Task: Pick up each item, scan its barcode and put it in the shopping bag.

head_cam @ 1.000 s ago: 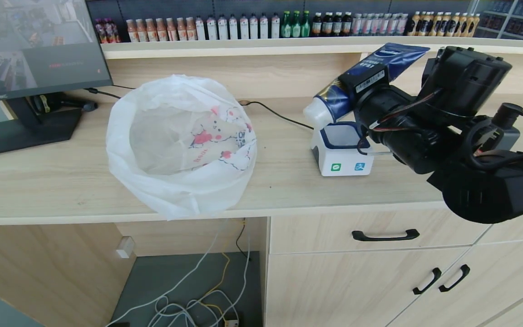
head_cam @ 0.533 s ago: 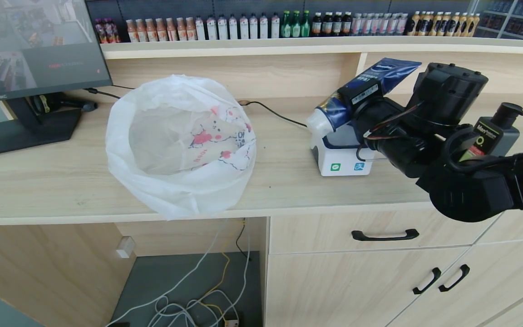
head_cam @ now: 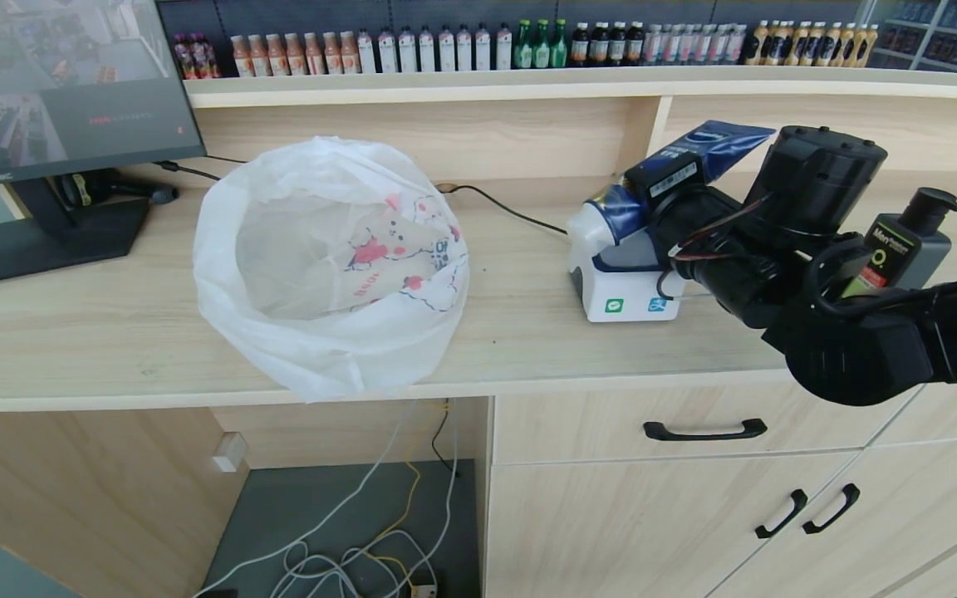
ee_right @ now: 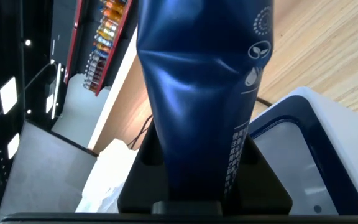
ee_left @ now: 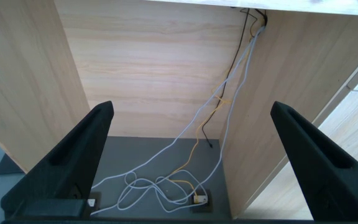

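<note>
The pale wooden worktop [head_cam: 113,332] carries the white shopping bag [head_cam: 329,266], standing open to the left of the white scanner [head_cam: 624,286]. The right hand [head_cam: 665,195] is clamped on a dark blue tube [head_cam: 678,170], tilted just above the scanner with its cap toward the bag. The head view shows the tube's blue body and cap, while the right wrist view shows its glossy face beside the scanner window. The left hand [ee_left: 191,109] hangs below the worktop, fingers apart and holding nothing.

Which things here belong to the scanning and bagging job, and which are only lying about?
Job: blue tube, held in the right gripper at the scanner; shopping bag; pump bottle, probably a next item.
Lying about: monitor; shelf bottles; floor cables.
</note>
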